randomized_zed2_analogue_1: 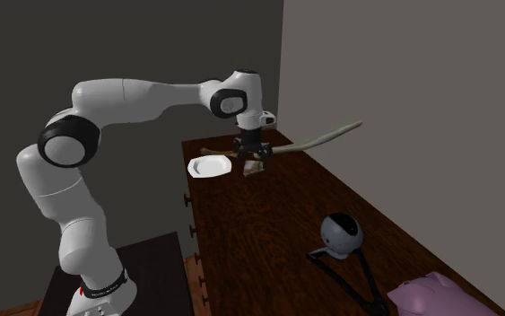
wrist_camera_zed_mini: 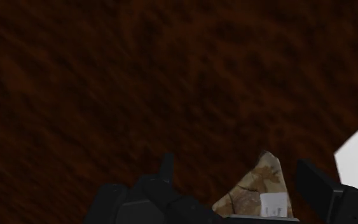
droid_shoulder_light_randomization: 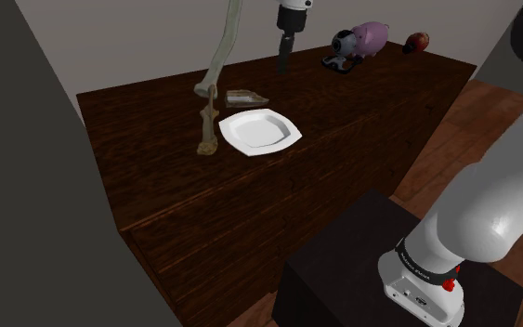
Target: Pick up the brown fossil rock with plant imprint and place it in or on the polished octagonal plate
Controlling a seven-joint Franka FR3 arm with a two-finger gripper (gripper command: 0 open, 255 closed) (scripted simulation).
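Fossil rock (droid_shoulder_light_randomization: 247, 97), approach step: on the dark wooden table (droid_shoulder_light_randomization: 361, 121) the rock lay just beside the white octagonal plate (droid_shoulder_light_randomization: 260, 132), at its far edge in the shoulder view. The black gripper (droid_shoulder_light_randomization: 285, 69) hovered to the right of the rock, fingers spread apart and empty. The next move probably called for a shift left, then a descent to straddle the rock before closing.
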